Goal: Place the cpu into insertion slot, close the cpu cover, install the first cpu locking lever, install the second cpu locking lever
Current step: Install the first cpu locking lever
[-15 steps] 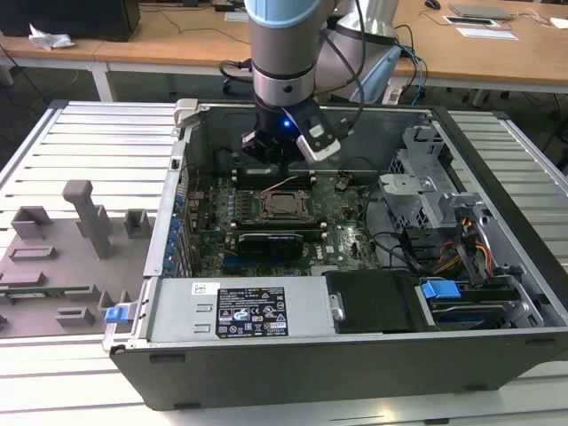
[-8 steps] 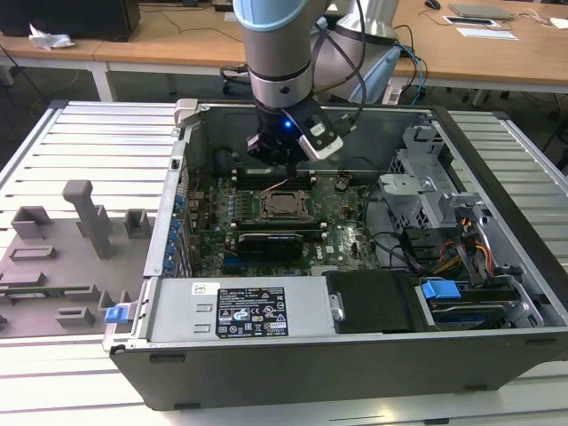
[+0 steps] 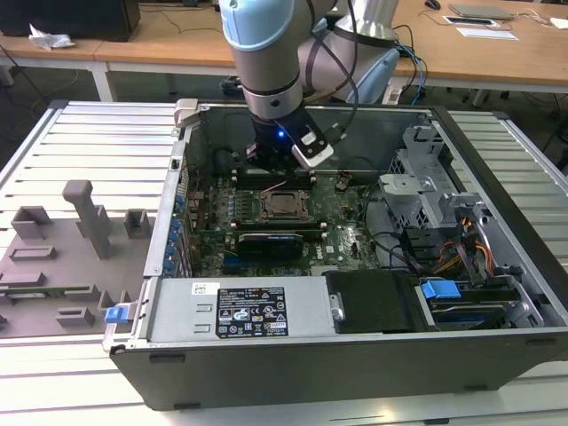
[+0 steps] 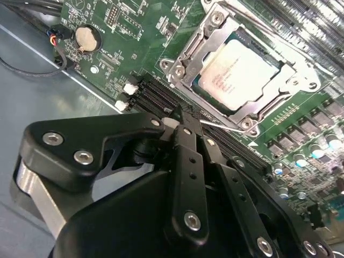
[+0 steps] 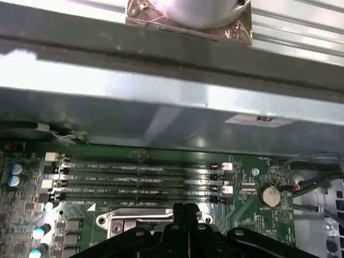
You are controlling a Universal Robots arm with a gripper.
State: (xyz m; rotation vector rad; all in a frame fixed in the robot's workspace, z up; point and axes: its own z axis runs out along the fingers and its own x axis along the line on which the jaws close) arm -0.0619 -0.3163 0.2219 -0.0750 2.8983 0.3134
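The cpu [image 4: 242, 72], a pale silvery square chip, lies flat in the insertion slot [image 4: 201, 80] on the green motherboard [image 4: 137, 24]. The cpu cover [image 4: 188, 51], a silvery metal frame, is down around the chip's edges. A thin metal lever rod [image 4: 226, 127] runs along the near side of the socket, just in front of my fingertips. My gripper [image 4: 188, 121] is shut with nothing seen between its black fingers; it hovers low beside the socket, over the memory slots. In the exterior view the gripper [image 3: 273, 175] hangs just behind the socket [image 3: 286, 205].
Long black memory slots [image 5: 140, 177] lie between the socket and the case's back wall [image 5: 161, 115]. A coin battery [image 4: 85, 37] sits nearby. Inside the case stand a drive cage [image 3: 426, 191], cables [image 3: 461, 248] and a power supply [image 3: 240, 311]. A grey fixture tray [image 3: 62, 257] lies at the exterior view's left.
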